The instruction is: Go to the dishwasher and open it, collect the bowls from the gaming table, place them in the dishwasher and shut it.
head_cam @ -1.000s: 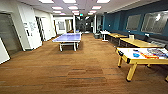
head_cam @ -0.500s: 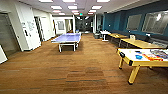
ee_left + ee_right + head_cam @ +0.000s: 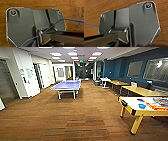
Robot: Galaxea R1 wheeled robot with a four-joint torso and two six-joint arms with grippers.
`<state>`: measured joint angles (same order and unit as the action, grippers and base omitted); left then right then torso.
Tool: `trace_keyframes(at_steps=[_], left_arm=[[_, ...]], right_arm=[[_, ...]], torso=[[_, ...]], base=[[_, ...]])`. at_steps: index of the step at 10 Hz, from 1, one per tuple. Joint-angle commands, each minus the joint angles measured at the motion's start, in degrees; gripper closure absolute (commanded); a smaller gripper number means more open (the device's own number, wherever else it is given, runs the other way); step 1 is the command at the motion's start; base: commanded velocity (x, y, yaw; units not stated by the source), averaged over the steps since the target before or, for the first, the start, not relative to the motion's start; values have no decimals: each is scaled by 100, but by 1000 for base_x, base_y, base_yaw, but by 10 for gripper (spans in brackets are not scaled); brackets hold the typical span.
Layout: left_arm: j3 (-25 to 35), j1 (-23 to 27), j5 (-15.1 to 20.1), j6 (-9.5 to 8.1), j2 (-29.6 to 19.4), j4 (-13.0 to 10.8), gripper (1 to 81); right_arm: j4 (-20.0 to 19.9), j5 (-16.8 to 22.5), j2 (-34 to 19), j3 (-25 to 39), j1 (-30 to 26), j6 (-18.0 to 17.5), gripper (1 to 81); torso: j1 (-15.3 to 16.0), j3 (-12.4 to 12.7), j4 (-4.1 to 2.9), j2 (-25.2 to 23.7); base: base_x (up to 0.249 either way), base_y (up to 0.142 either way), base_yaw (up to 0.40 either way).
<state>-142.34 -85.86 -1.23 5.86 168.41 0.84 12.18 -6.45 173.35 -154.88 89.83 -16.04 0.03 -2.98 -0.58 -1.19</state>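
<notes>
Where carpet ends right — gaming table (image 3: 140,110), yellow-edged, white-topped.

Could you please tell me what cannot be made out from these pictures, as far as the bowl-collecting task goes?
- Gaming table: the head view's right edge cuts it off, so its far end is hidden.
- Blue thing on its top: too blurred to tell whether it is a bowl.
- Grippers: in both wrist views the robot's dark plate covers them, so open or shut is unknown.
</notes>
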Motion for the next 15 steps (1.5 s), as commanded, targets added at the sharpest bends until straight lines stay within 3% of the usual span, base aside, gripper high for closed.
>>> trace_keyframes(at_steps=[1, 15], left_arm=[[39, 266, 334, 29, 0, -31, 10], [40, 267, 334, 46, 9, -31, 10]], right_arm=[[-58, 276, 36, 3, -233, 22, 10], [-14, 188, 0, 3, -119, 13, 10]], torso=[[0, 0, 0, 0], [-2, 0, 0, -2]], base=[[194, 0, 0], [197, 0, 0]])
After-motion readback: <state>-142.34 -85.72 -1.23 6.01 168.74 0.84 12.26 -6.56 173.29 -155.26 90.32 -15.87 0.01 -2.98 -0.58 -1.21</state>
